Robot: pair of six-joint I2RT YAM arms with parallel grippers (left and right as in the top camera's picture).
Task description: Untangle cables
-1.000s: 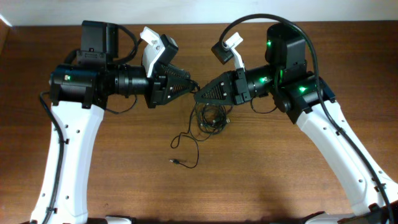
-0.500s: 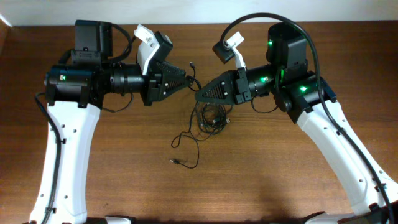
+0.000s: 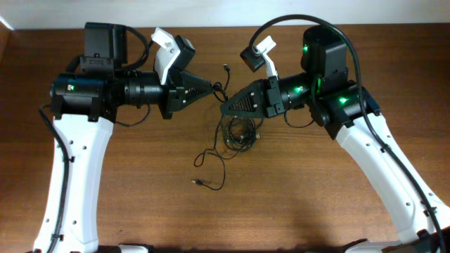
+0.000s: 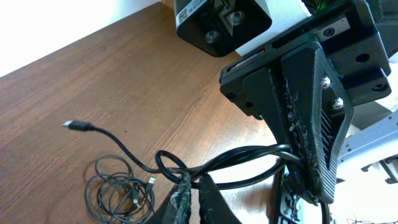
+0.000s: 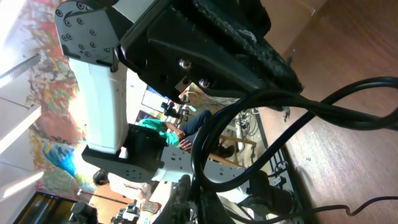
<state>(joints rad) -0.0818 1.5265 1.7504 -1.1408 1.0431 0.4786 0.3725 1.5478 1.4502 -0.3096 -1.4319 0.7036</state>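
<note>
The cables are thin black cords. A coiled bundle [image 3: 239,132] lies on the wooden table between the arms, and it also shows in the left wrist view [image 4: 118,193]. One loose cord [image 3: 214,169] trails toward the front. My left gripper [image 3: 213,89] is shut on a cable loop [image 4: 249,155] lifted above the table, and its plug end [image 3: 226,67] sticks up behind. My right gripper [image 3: 223,109] faces it, tip close to tip, and is shut on the same looped cable [image 5: 323,106]. Both sets of fingers [image 4: 194,196] [image 5: 189,202] pinch cord.
The brown wooden table [image 3: 295,197] stretches to the front. The white arm links [image 3: 77,176] [image 3: 394,183] run along both sides. The right gripper's black body [image 4: 305,106] fills the right of the left wrist view.
My left gripper has barely moved. The free plug end has swung up and to the right. The right gripper has stayed put.
</note>
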